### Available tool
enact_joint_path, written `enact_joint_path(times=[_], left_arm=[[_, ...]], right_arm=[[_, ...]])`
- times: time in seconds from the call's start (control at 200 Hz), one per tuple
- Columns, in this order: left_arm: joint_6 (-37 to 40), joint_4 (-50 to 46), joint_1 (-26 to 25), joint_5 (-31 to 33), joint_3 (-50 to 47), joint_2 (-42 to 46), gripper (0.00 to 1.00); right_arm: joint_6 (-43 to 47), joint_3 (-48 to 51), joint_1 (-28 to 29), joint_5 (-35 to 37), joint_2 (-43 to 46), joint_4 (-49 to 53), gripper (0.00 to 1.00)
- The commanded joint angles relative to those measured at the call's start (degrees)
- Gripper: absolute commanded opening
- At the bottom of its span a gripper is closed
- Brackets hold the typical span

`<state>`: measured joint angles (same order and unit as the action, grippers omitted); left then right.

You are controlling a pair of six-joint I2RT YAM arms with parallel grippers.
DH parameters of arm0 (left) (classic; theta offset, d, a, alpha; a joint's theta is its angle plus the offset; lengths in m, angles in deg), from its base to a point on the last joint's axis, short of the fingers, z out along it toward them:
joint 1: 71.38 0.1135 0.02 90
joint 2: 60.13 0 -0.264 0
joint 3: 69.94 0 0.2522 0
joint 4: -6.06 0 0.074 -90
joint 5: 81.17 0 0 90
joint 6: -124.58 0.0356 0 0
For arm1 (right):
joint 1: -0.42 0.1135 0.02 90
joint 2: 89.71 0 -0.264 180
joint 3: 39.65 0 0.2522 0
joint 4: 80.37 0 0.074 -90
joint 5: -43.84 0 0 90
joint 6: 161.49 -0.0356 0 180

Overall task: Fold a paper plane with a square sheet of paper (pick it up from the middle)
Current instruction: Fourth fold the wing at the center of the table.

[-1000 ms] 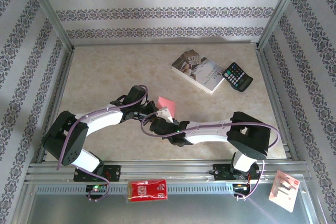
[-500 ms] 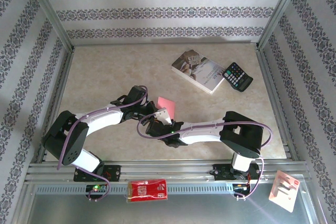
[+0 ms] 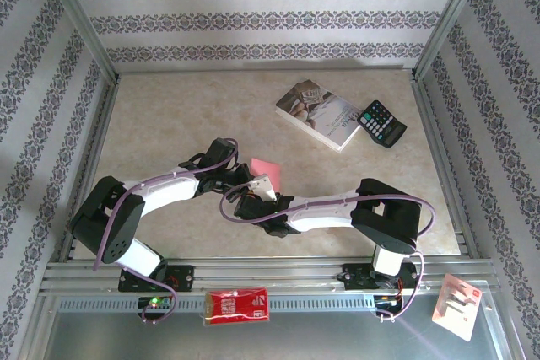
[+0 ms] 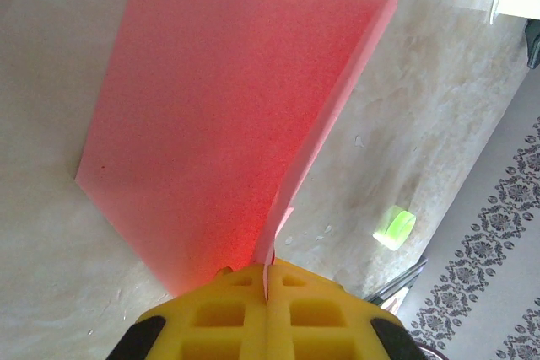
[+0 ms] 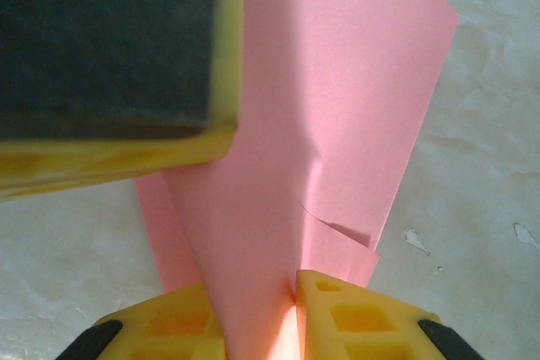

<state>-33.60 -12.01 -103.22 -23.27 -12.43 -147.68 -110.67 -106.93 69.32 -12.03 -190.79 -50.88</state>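
Right arm slides left since the earlier frames: its elbow block moves in toward the centre; the right gripper [image 5: 291,305] tucks in just beside the left gripper [image 4: 266,288], jaws narrowing as it goes; left arm holds position. Pink sheet [image 3: 265,165] barely shifts; it sits lifted off the table [image 3: 169,115] between the two wrists, one corner poking out above them.

Left: jaws fully closed, pinching the sheet on its centre crease; on its wrist cam one panel fans out flat to the left; the other stands edge-on, a thin line running up from the pinch.

Right: sheet runs down between its fingers; right finger touches paper; paper drapes over the inner edge of the other one; jaws are narrow, but I can't tell if the pads are actually pressing yet. Dark pad with yellow backing at top left of the right wrist cam looks like a left-gripper finger, so both grips sit close on the same ridge.

Read: middle fold is done; angled edges suggest nose folds are started; not a dart yet. Right seems to be taking a second grip for a regrasp or crease. Risk: a small nick or flap edge near the right jaws could tear if the two pull apart.
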Motion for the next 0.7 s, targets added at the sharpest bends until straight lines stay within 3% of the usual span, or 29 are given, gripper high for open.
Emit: enact_joint_path(times=[0.0, 0.395, 0.694], left_arm=[[-0.6, -1.8, -0.5, 0.2, 1.2, -0.5, 0.0], [-0.4, -1.7, -0.5, 0.1, 1.1, -0.9, 0.0], [-0.8, -0.6, -0.8, 0.1, 0.3, -1.2, 0.0]], right_arm=[[-1.2, -1.1, 0.8, 2.1, -1.2, 2.5, 0.22], [-1.5, -1.5, 0.7, 2.5, -1.5, 3.1, 0.15], [-0.6, -2.8, 0.6, 3.1, -1.3, 3.0, 0.21]])
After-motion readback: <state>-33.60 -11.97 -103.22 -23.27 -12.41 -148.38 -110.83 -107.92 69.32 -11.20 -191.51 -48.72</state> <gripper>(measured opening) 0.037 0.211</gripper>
